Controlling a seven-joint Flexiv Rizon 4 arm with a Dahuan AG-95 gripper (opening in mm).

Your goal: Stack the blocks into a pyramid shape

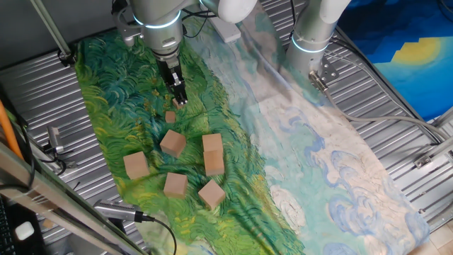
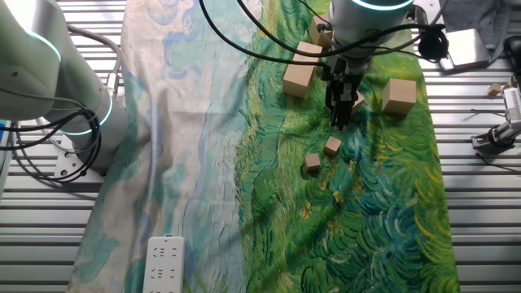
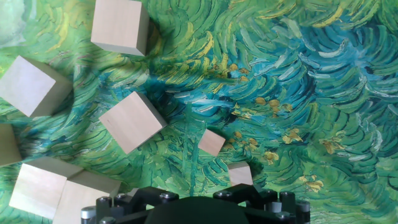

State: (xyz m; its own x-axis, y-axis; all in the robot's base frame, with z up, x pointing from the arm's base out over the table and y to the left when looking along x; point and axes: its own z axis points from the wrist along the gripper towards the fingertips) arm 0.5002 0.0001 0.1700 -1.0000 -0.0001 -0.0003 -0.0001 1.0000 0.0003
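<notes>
Wood, plain and unpainted, is what the gripper (image 1: 180, 99) is poised over. Its fingertips hang well above the cloth (image 1: 106, 106), approx. over two small cubes (image 2: 333, 146). Whether the jaws stand apart or together cannot be told: they read as one dark mass in both fixed views, and the hand view shows only the gripper's body, no tips. Nothing is seen held.

The small cubes lie near each other but not touching, w/ the second one (image 2: 312, 163) slightly further from the hand. Just beyond them sits the nearest big cube (image 3: 132, 121), turned diagonally to the frame. The remaining big cubes (image 1: 136, 165) are scattered in a loose cluster further out. Two (image 1: 212, 152) appear stacked or pressed together; which cannot be told.

Handling, as judged: the blocks should be light, rigid and not fragile. The matte faces should give fair grip, so a moderate squeeze should suffice. Each is best taken across two opposite flat faces, mid-height, never corner to corner.

Being cubes, no long axis is present; only yaw matters. Most are rotated differently, so the wrist would need aligning per block. The wrinkled cloth may leave some resting slightly tilted.
</notes>
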